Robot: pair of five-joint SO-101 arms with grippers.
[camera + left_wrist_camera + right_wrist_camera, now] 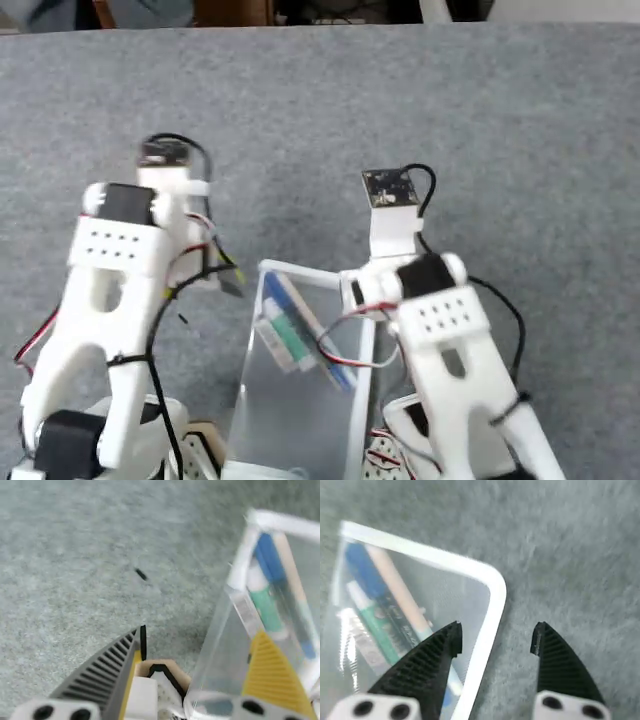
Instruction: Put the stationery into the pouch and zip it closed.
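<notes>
Grey, felt-like cloth covers the tabletop point(500, 120), and on it, near the front edge between the two arms, lies a clear pouch point(300, 410) with white edging. We see the stationery already inside it, gathered toward the far end: a blue pen point(275, 292) lying slantwise, a green marker point(285, 338) just beside it, and a pale beige stick point(395, 585) alongside both. The right fingers point(430, 665) stand spread apart above the pouch's far right corner. One dark ribbed finger hangs over the clear panel and the other over the bare cloth, so the white edge runs between them. We cannot tell whether either touches it. The left fingers point(115, 665) are likewise parted, at the pouch's left side. The grey ribbed finger sits over the cloth. The yellow one overlaps the clear wall point(225, 645) of the pouch, and we cannot say whether it presses on it. A small black speck point(141, 574) lies on the cloth to the left, well apart from the pouch.
</notes>
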